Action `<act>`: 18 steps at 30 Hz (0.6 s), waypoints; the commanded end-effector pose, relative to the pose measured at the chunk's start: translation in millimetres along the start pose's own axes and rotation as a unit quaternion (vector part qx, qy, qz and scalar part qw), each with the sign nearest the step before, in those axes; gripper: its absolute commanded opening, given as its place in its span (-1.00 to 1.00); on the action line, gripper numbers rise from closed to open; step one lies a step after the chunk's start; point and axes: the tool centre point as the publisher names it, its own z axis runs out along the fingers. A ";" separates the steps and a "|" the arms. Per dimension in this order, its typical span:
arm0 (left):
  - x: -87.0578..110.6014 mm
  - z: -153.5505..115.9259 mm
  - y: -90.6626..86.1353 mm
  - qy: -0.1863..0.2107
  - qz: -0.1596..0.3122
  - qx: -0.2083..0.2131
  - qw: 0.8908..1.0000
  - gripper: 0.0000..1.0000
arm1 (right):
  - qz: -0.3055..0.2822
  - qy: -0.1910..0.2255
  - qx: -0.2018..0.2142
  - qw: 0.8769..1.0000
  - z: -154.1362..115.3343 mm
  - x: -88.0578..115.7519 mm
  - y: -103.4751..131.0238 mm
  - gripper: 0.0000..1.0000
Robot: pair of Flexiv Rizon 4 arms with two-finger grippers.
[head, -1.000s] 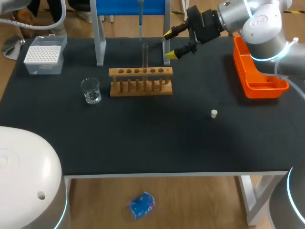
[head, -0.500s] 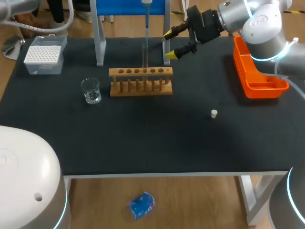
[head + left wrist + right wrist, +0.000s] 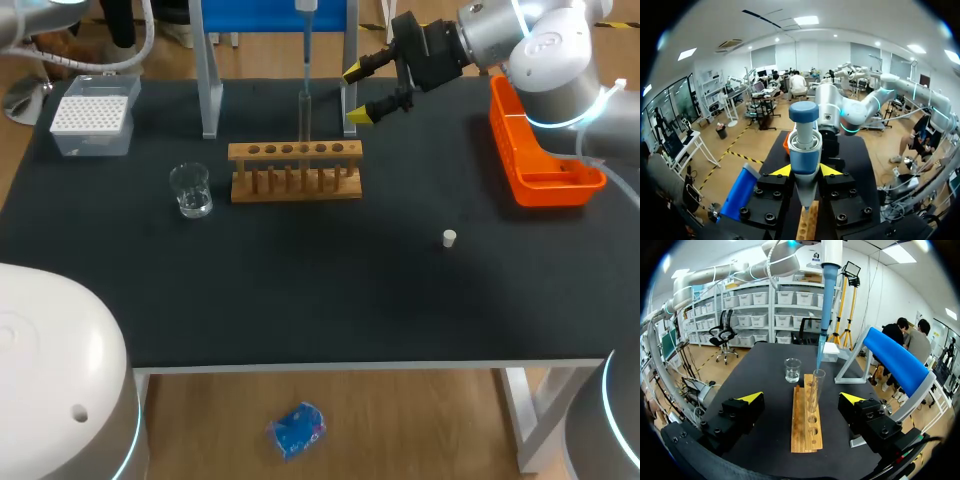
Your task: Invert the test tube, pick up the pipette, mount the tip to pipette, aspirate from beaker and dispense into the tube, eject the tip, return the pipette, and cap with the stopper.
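My left gripper (image 3: 805,171) is shut on the blue and white pipette (image 3: 804,145), which hangs upright over the wooden rack (image 3: 295,170). Its thin tip (image 3: 305,75) reaches the mouth of the clear test tube (image 3: 304,115) standing in the rack. In the right wrist view the pipette (image 3: 827,300) comes down onto the test tube (image 3: 815,387). My right gripper (image 3: 362,92) stands open just right of the tube, fingers not touching it. A beaker (image 3: 190,190) with liquid is left of the rack. The white stopper (image 3: 450,238) lies on the mat to the right.
A white tip box (image 3: 92,123) sits at the back left. An orange bin (image 3: 540,150) stands at the back right under my right arm. The blue-topped pipette stand (image 3: 895,362) with grey legs (image 3: 210,90) rises behind the rack.
The pipette has shifted slightly right and come down, bringing its tip to the test tube's mouth. My right arm has stayed where it was.
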 end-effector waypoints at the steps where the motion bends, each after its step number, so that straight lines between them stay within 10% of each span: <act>1: -0.1 -0.6 2.3 0.001 -0.002 0.002 1.000 -1.00 | 0.000 0.000 0.000 1.000 -0.4 0.2 -0.4 1.00; 18: -4.1 -1.9 13.5 -0.008 -0.010 -0.014 1.000 -1.00 | 0.000 0.000 0.000 1.000 -0.4 0.2 -0.4 1.00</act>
